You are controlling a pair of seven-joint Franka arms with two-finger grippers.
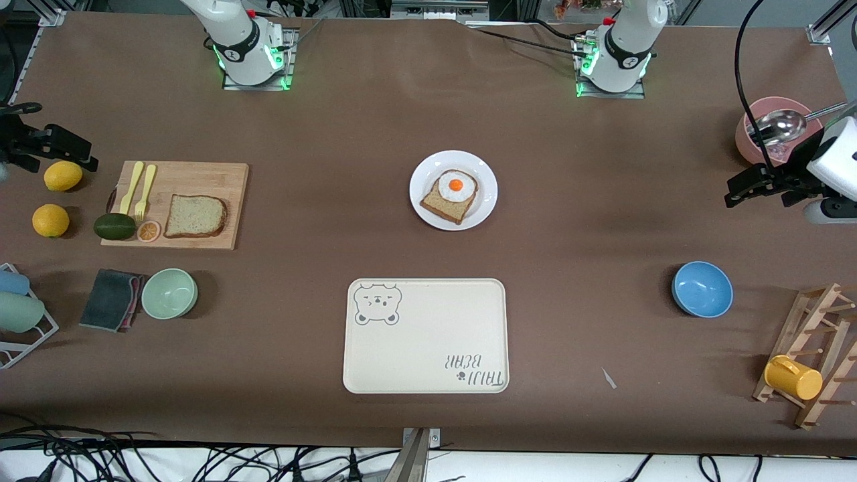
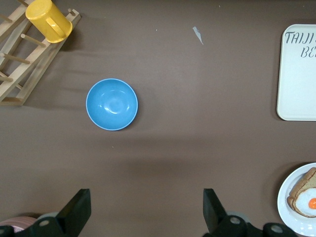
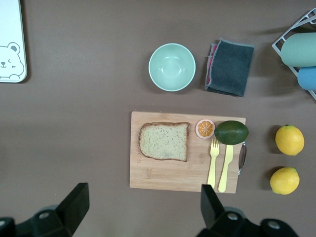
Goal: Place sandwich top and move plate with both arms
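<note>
So the sandwich top [image 1: 195,216] is a plain slice of light-brown speckled bread with a darker crust, squarish with one rounded end. It's lying flat on a wooden cutting board [image 1: 201,175], down near the board's edge closest to the front camera, over toward the right arm's end of the tabletop.

The plate [image 1: 426,175] is round, plain white, sitting flat around the middle of the tabletop. It's already got a bread slice with a fried egg [image 1: 450,195] on it, lying slightly angled, with white rim showing all around.
</note>
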